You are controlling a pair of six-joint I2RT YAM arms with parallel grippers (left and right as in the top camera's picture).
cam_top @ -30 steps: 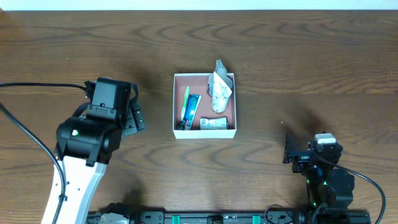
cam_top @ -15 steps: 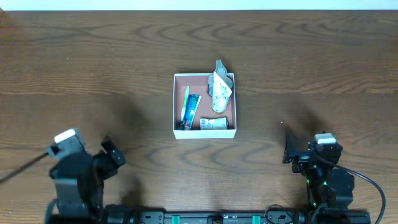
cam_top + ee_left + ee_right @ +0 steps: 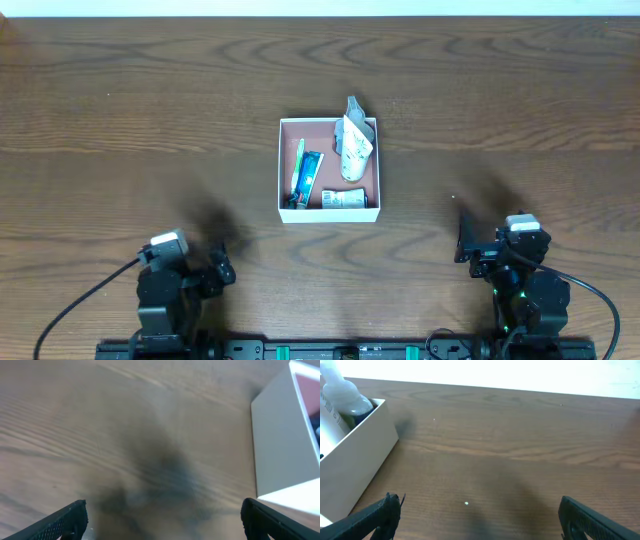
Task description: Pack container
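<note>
The left gripper (image 3: 215, 270) rests near the front left corner of the bench, its jaws wide and holding nothing. The right gripper (image 3: 466, 240), near the front right corner, is also wide and empty. The container (image 3: 330, 214) sits in the middle of the bench, well apart from both. I see one risk: the white tube (image 3: 352, 140) leans over the far wall, so a bump against the box could tip it out. The count is one container, holding one white tube, one green toothbrush (image 3: 298, 165), one blue-green tube (image 3: 311, 176) and one small bottle (image 3: 345, 200).

Square white-walled container (image 3: 329, 211) sits mid-table, holding toiletries.
</note>
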